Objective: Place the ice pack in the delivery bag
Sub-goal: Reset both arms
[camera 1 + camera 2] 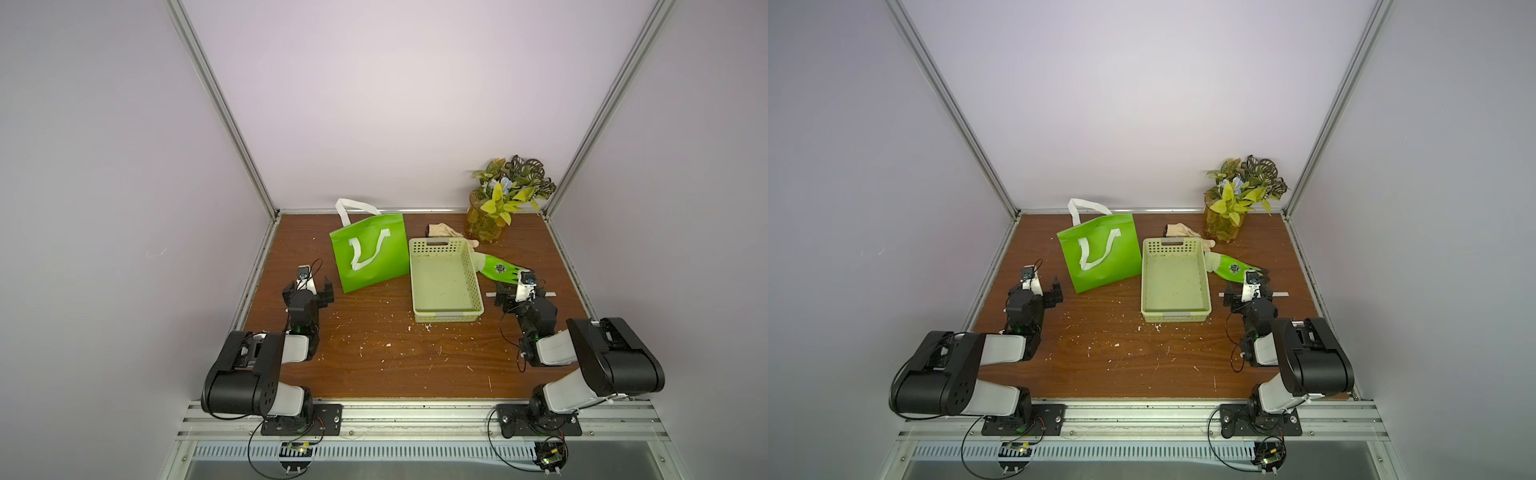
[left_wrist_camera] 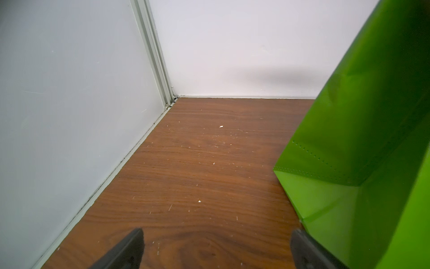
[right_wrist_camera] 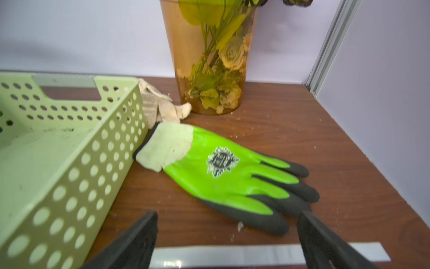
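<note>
Left of the pale perforated plastic basket, near end: left pincer, black, spread wide, gripping nothing. Right of it: right pincer, likewise spread and bare, over a flat metal strip, partly covered. Beyond, cuff at the basket's right wall: rubbery green glove. Just beside the basket's left wall: glossy green delivery bag, white straps, inside hidden. Behind the basket: beige knit glove, half hidden; amber translucent vase.

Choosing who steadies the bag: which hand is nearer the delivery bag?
Left. The left hand sits just beside the delivery bag; the right hand is across the basket, by the green glove.
</note>
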Motion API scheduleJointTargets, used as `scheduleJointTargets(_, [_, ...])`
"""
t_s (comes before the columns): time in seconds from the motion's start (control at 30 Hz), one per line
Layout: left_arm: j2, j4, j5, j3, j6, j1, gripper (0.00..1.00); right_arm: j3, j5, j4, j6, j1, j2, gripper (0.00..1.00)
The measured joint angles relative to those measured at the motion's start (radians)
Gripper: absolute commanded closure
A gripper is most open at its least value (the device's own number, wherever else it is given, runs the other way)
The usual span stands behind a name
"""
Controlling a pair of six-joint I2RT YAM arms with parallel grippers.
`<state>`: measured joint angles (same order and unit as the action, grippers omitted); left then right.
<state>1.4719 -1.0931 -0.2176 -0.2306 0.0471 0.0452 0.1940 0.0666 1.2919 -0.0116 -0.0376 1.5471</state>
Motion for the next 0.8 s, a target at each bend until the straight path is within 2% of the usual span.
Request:
scheduleJointTargets(0.17, [0.084,-0.177,0.008,0.064,-0.014,0.0,0.0,0.016,0.004,0.011,0.004,0.0,0.0,0.01])
scheduleJointTargets(0.8, [0.089,-0.243,0.003,0.052,-0.013,0.0,0.0,0.016,0.005,0.011,0.004,0.0,0.0,0.01])
